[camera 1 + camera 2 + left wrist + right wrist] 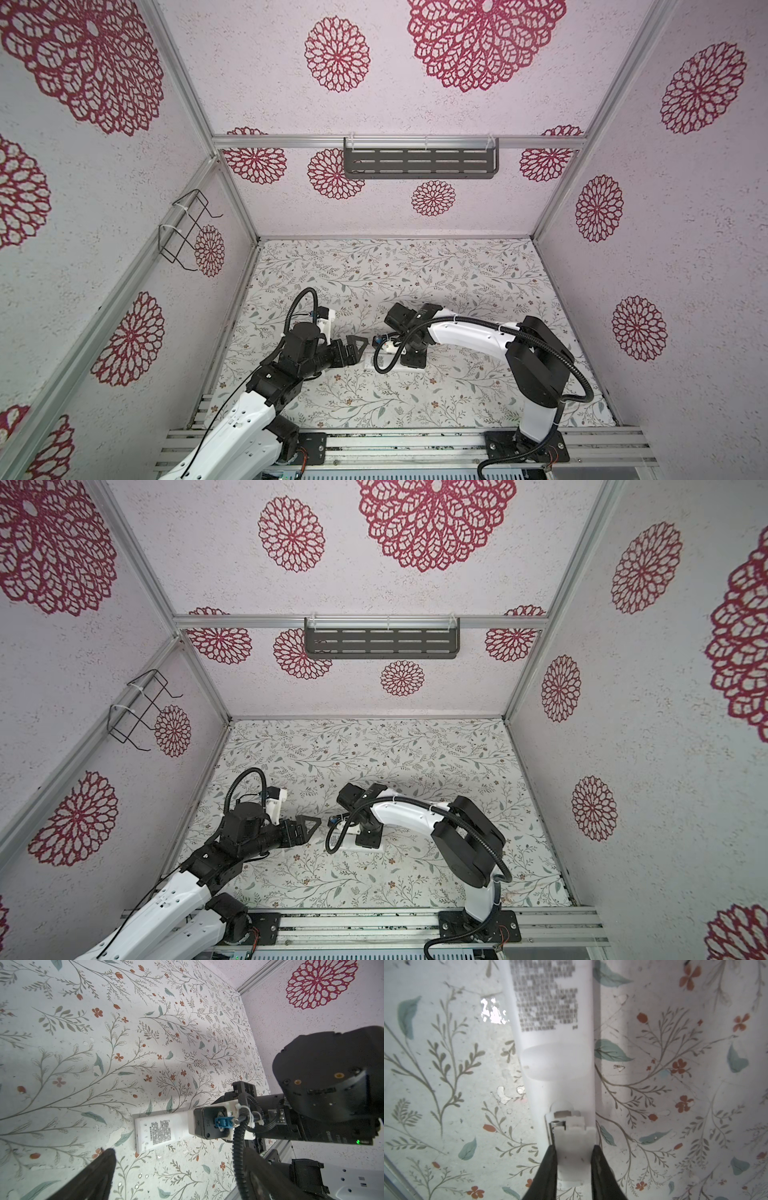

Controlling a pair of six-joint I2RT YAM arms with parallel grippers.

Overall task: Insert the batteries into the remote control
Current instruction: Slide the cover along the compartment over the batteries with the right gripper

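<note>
Pinching the slim white plastic remote control's (556,1059) small white end cover (571,1136), right gripper's (573,1147) sitting inline with it; left gripper's (358,351) hovering spread.

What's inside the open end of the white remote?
Only a bit of shiny metal shows inside the remote control. The white cover between the right gripper's fingers hides the rest, so batteries can't be seen.
</note>
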